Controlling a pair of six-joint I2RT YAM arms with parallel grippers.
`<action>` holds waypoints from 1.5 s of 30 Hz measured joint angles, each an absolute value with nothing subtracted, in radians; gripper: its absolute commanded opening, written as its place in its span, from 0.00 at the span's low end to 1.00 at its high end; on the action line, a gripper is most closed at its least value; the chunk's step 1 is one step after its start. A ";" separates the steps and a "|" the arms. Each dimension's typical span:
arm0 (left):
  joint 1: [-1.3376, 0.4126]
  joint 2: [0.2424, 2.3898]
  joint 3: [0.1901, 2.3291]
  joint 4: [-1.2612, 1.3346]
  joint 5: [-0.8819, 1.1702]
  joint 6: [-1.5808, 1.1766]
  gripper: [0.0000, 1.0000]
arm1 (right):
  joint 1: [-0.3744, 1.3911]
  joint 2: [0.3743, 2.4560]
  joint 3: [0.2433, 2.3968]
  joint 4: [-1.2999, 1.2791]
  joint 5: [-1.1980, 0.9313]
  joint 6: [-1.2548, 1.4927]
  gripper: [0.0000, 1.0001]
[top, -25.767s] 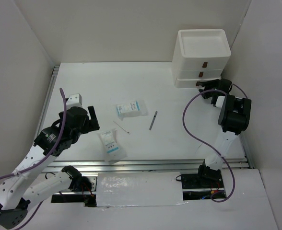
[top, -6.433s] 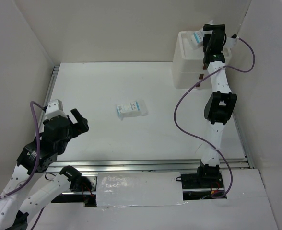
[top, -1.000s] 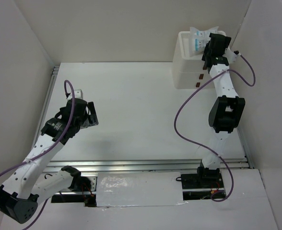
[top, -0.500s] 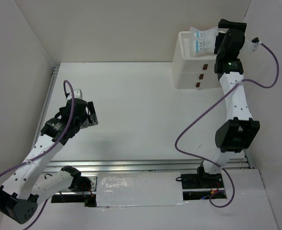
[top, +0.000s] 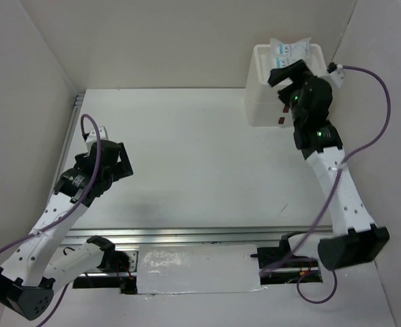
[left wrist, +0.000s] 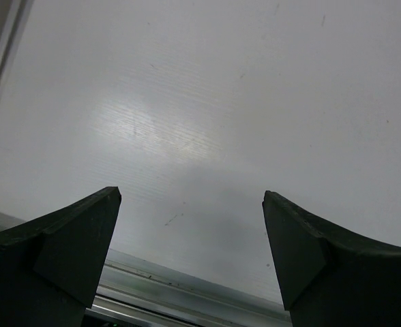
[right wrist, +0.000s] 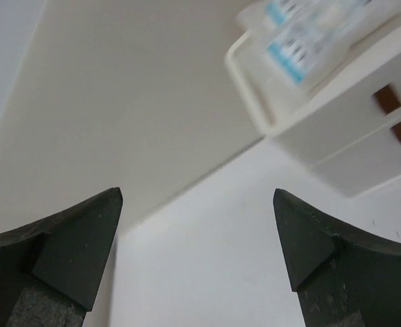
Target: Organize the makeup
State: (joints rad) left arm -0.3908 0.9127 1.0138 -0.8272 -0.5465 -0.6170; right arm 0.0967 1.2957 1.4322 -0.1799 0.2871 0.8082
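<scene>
Of the makeup, only the white-and-blue printed sachets [top: 289,49] show. They stand up out of the top tray of the white stacked drawer unit [top: 260,109] at the back right. In the right wrist view the sachets [right wrist: 308,30] are blurred at the upper right, above the drawer unit [right wrist: 344,133]. My right gripper [top: 281,77] hovers open and empty just in front of the unit; its jaws [right wrist: 197,197] frame only bare table and wall. My left gripper [top: 122,162] hangs open over the left side of the table, and its jaws [left wrist: 191,197] hold nothing.
White walls close the table in at the back and on both sides. A metal rail [left wrist: 187,289] runs along the near edge, just below the left gripper. The drawer fronts carry small brown handles [right wrist: 388,99].
The right arm has moved up to the top tray, leaving the sachets in it. The left arm has shifted slightly left. Both grippers stay open.
</scene>
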 measured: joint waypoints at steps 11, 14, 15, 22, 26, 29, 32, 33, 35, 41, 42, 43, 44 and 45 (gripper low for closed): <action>-0.364 0.826 1.151 -0.934 -0.735 -0.715 0.99 | 0.263 0.457 0.954 -0.431 0.185 0.439 1.00; -0.364 0.755 1.152 -0.945 -0.748 -0.709 0.99 | 0.290 0.396 0.955 -0.519 0.205 0.427 1.00; -0.364 0.728 1.148 -0.943 -0.746 -0.707 1.00 | 0.301 0.382 0.955 -0.542 0.205 0.426 1.00; -0.363 0.573 1.019 -0.923 -0.712 -0.685 0.99 | 0.339 0.252 0.957 -0.639 0.233 0.422 1.00; -0.363 0.573 0.993 -0.904 -0.682 -0.680 1.00 | 0.372 0.209 0.939 -0.644 0.260 0.409 1.00; -0.363 0.577 0.990 -0.901 -0.670 -0.680 1.00 | 0.405 0.193 0.915 -0.647 0.282 0.400 1.00; -0.363 0.585 0.990 -0.891 -0.662 -0.680 1.00 | 0.429 0.191 0.905 -0.653 0.296 0.395 1.00; -0.363 0.586 0.990 -0.889 -0.658 -0.680 0.99 | 0.434 0.191 0.905 -0.654 0.300 0.395 1.00; -0.363 0.586 0.987 -0.885 -0.652 -0.680 0.99 | 0.439 0.191 0.904 -0.654 0.301 0.393 1.00; -0.363 0.577 0.986 -0.870 -0.641 -0.676 0.99 | 0.443 0.192 0.898 -0.652 0.302 0.391 1.00; -0.363 0.576 0.986 -0.867 -0.641 -0.676 0.99 | 0.443 0.192 0.896 -0.652 0.302 0.391 1.00; -0.363 0.576 0.986 -0.866 -0.641 -0.676 0.99 | 0.443 0.192 0.893 -0.652 0.300 0.391 1.00; -0.363 0.576 0.986 -0.866 -0.640 -0.674 0.99 | 0.443 0.194 0.891 -0.653 0.300 0.391 1.00; -0.363 0.576 0.986 -0.865 -0.639 -0.672 0.99 | 0.443 0.196 0.891 -0.653 0.299 0.391 1.00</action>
State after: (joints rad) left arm -0.3630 0.5758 0.9855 -0.8650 -0.6388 -0.6716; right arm 0.4427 0.1955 0.8909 -0.6533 0.2989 0.3908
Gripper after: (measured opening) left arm 0.994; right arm 0.997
